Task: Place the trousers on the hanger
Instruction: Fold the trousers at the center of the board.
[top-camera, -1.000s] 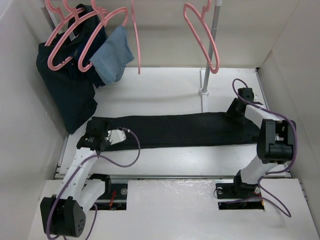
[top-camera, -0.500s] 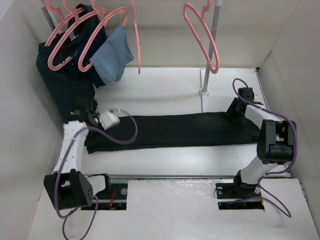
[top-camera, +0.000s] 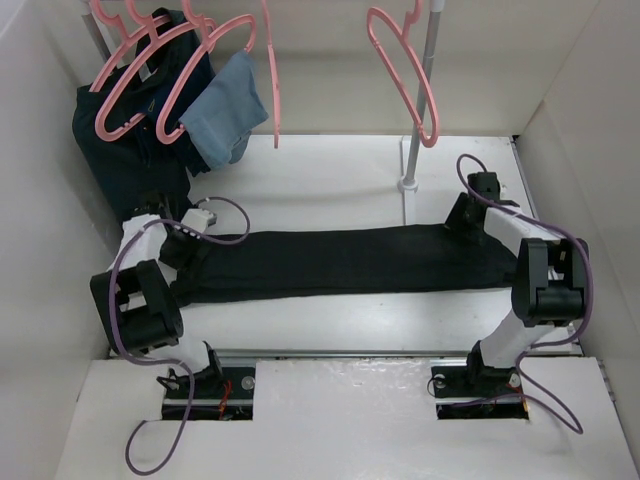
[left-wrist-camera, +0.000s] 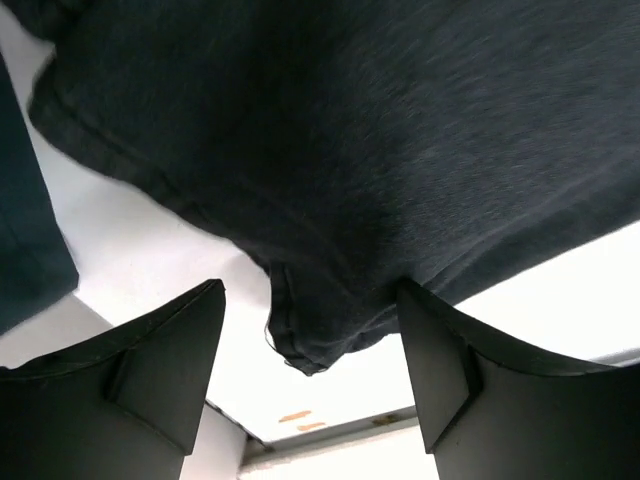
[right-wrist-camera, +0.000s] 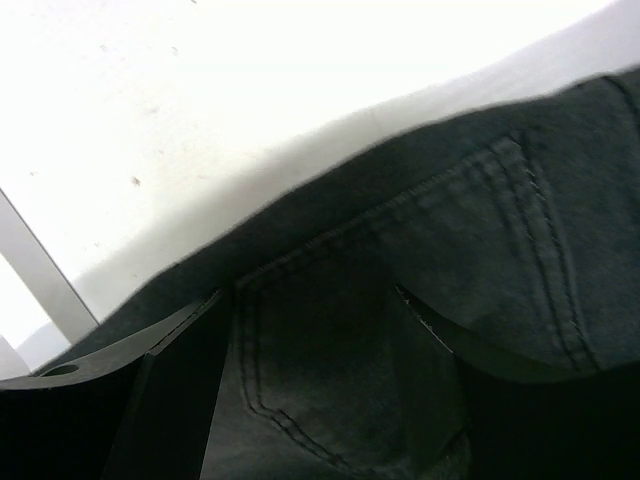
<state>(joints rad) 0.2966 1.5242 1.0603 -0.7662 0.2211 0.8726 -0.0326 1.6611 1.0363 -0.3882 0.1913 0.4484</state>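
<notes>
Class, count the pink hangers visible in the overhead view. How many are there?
4. First hanger holds the navy garment; second hanger the light-blue cloth; edge-on hanger hangs bare, top centre; right hanger bare too. More may be hidden.

Trousers (top-camera: 340, 262) lie flat across the table (top-camera: 330, 170), L to R, waist end at the R. Left gripper (top-camera: 180, 247) sits at the L end, a hem corner between its fingers. Right gripper (top-camera: 463, 218) is over the waist end, above a back pocket (right-wrist-camera: 330, 340). Behind the trousers, R of centre, a rack pole (top-camera: 431, 35) stands on the table. Bare hanger (top-camera: 405, 75) hangs beside the pole, a 2nd hanger (top-camera: 272, 80) nearer centre. Rear L: hangers w/ a hung garment (top-camera: 135, 195) and a small cloth (top-camera: 228, 112), the garment dropping just behind the left gripper.
</notes>
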